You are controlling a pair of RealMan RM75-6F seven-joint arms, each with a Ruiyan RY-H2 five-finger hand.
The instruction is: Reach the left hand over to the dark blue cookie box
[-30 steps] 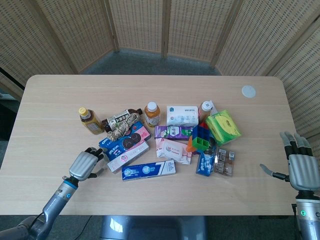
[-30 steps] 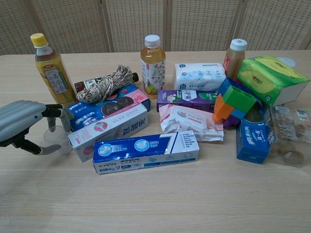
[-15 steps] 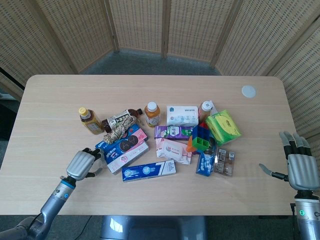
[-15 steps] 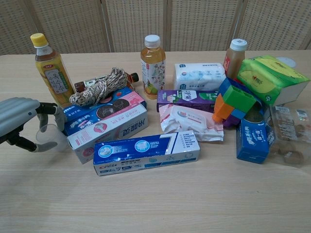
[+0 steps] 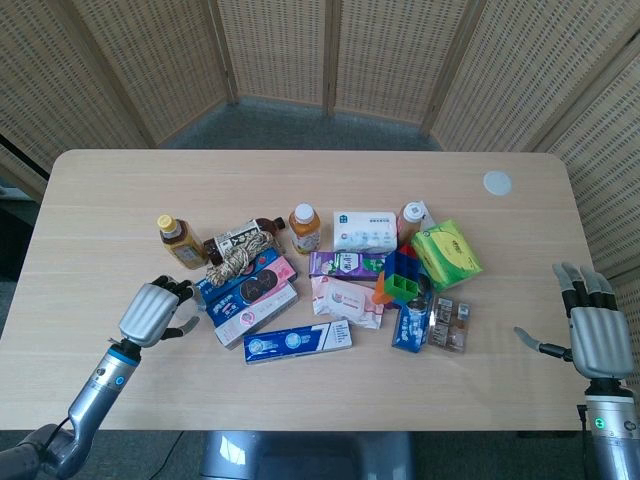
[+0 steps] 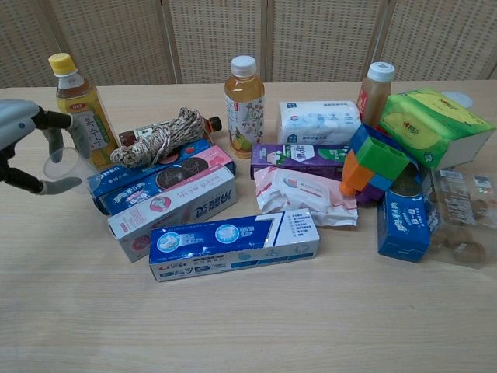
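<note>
Wooden table (image 5: 300, 380), near left edge: left hand (image 5: 152, 312), fingers apart, holding a clear plastic cup, should approach dark blue cookie box (image 6: 159, 178) w/o nudging rope coil (image 6: 154, 140).

Bare table (image 5: 120, 210) lies open left of the clutter. A yellow-capped bottle (image 6: 83, 111) and rope coil (image 6: 158, 138) crowd the cookie box (image 6: 159, 177) from behind, the rope seemingly resting on it.

Cookie box (image 6: 155, 177) mid-table, rope coil (image 6: 159, 136) on its back edge; toothpaste box (image 6: 233, 242) nearer front edge; left hand (image 5: 152, 312) just left of it.
</note>
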